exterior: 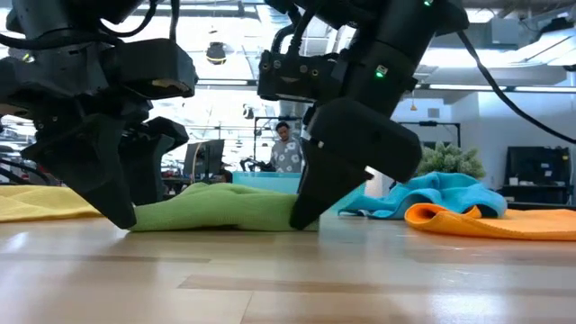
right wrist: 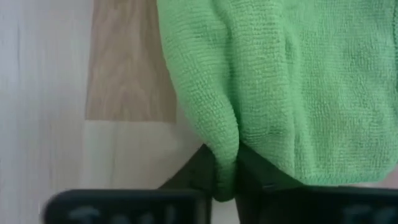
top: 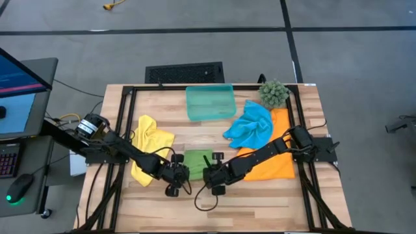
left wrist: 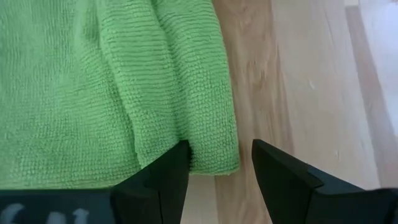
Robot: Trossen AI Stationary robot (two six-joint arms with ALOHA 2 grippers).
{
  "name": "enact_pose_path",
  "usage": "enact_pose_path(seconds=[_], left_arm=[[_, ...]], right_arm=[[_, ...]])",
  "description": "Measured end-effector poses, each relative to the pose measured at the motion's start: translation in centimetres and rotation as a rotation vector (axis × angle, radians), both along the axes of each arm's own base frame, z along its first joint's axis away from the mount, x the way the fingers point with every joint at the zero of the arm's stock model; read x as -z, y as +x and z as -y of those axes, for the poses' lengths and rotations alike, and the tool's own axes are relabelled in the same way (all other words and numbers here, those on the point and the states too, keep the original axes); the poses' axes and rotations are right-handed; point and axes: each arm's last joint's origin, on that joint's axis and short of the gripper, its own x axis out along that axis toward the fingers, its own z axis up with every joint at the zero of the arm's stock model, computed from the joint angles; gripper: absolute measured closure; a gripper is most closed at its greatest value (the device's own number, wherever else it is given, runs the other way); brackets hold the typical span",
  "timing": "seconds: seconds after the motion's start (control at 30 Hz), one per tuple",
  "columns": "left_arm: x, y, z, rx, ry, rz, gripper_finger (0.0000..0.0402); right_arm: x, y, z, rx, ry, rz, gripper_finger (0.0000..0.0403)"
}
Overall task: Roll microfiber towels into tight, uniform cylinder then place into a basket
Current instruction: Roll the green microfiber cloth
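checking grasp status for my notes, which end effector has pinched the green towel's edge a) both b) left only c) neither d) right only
d: in the right wrist view the right end effector is shut on a fold of the green towel, while the left end effector stands open at the towel's corner with nothing pinched.

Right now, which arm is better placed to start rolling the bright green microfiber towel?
Probably the right. The right gripper is shut on the edge of the bright green microfiber towel. The left gripper is open, straddling the towel's other corner without pinching it.
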Motion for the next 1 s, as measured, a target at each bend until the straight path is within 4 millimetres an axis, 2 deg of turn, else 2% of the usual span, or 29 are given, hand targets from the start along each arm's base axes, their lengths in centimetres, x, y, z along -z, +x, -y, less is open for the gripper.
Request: enact_pose_path(seconds=[0.1, 0.37, 0.67, 0.83, 1.0], left_arm=[[0.0, -0.3, 0.5, 0.021, 0.053, 0.017, 0.0233], [-0.1, -1.3, 2.2, 0.057, 0.135, 0.063, 0.0233], [-1.2, -2.3, 5.1, 0.056, 0.28, 0.224, 0.0233], [-1.3, -2.3, 5.2, 0.03, 0.298, 0.246, 0.0233], [-0.3, -1.3, 5.2, 0.044, 0.318, 0.276, 0.0233]], right_arm=[[0.0, 0.0, 0.0, 0.0, 0.0, 0.0, 0.0384], [0.0, 0.1, 0.2, 0.044, 0.048, -0.006, 0.0359], [0.0, 0.0, 0.2, 0.043, 0.048, -0.009, 0.0383], [0.1, 0.0, 0.2, 0.042, 0.052, -0.011, 0.0364], [0.1, 0.0, 0.2, 0.039, 0.061, -0.015, 0.0375]])
